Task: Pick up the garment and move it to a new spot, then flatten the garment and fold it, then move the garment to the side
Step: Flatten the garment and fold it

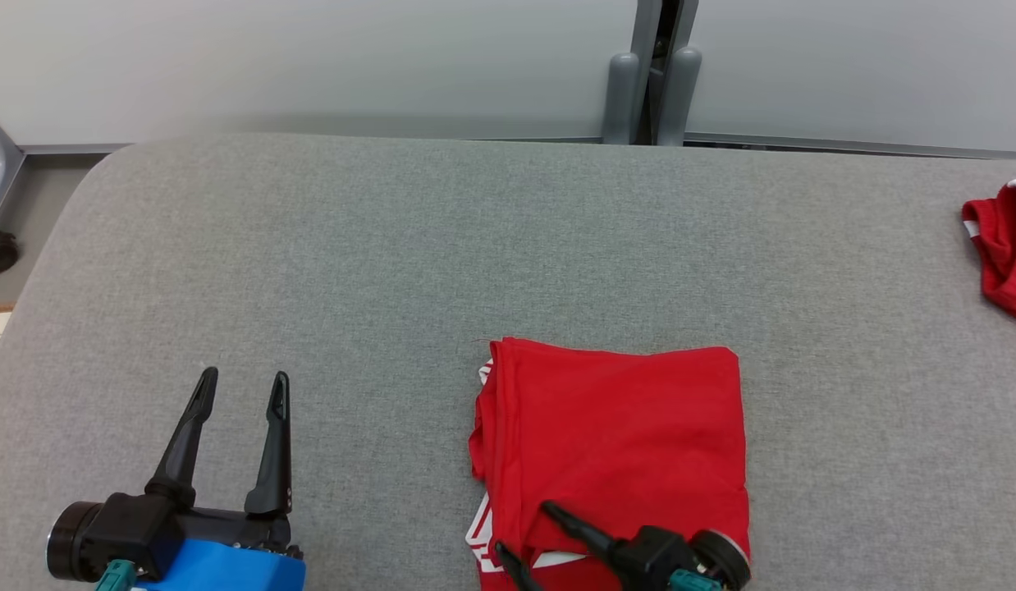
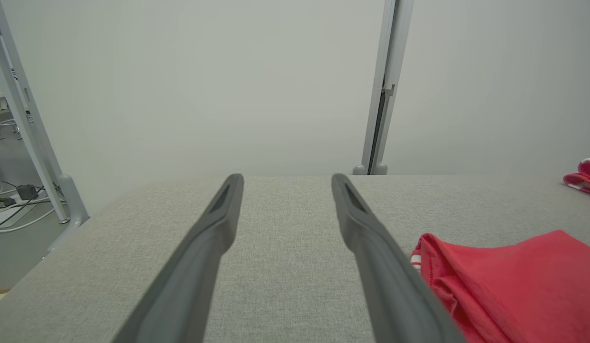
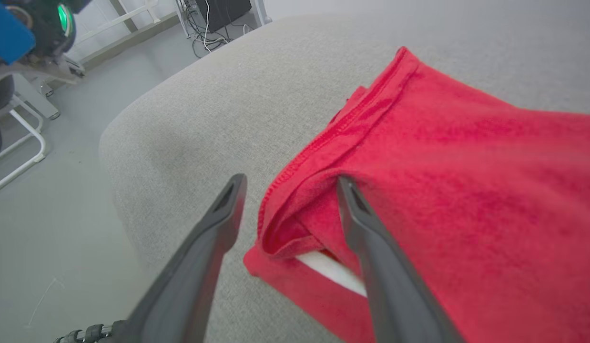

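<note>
Grey table (image 1: 377, 246): open room left of folded red garment (image 1: 615, 427)

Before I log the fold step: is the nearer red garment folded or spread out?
Folded: the nearer red garment lies as a compact rectangle, layered edges showing along its left side.

Red garment (image 1: 615, 435), folded into a rough rectangle, lying flat on table (image 1: 352, 271), at front edge just right of centre, layered hems along its left side, white trim showing at front-left corner
</note>
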